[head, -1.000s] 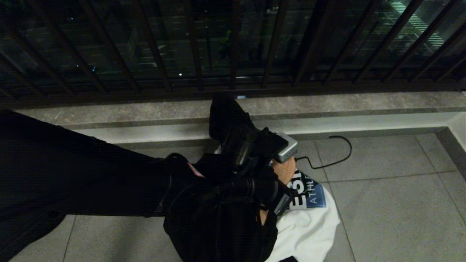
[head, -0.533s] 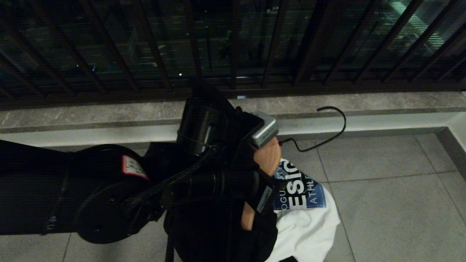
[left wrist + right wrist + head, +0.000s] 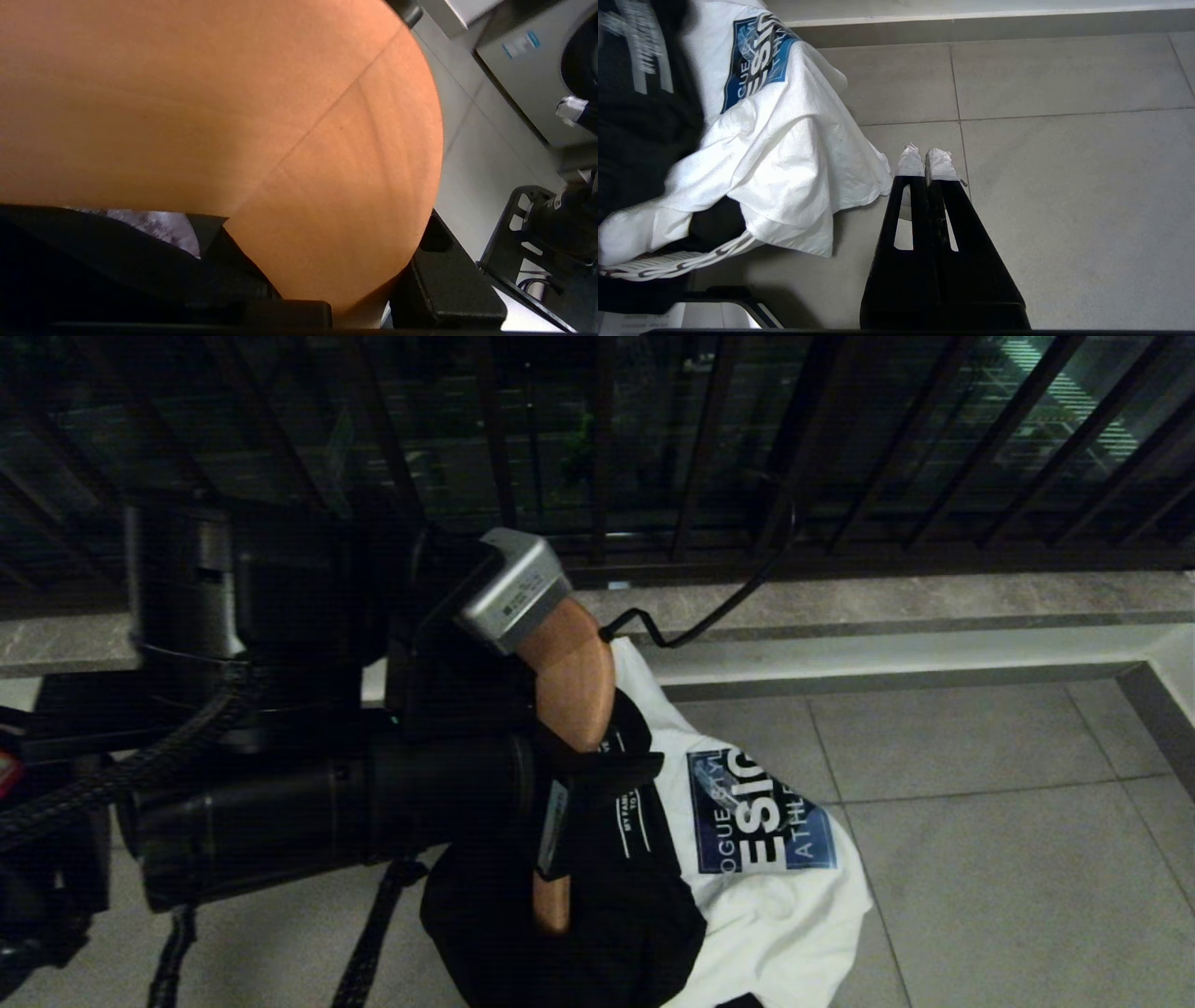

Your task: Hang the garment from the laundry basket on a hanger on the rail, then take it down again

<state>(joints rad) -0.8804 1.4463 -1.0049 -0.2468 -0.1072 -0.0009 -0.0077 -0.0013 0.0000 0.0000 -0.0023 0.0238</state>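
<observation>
The left gripper [image 3: 560, 775], fingers pinching the wooden hanger [image 3: 569, 681] wearing the garment [image 3: 747, 859], must next hook the unseen rail.

— What colours are on the shirt [image 3: 747, 887]?
— Black, with thin white lines of writing.
— And the hanger [image 3: 569, 681]?
— Orange-brown wood with a black hook [image 3: 709, 611].
— The floor [image 3: 1008, 859]?
— Grey tiles — the window bars [image 3: 691, 439] are dark brown.
</observation>
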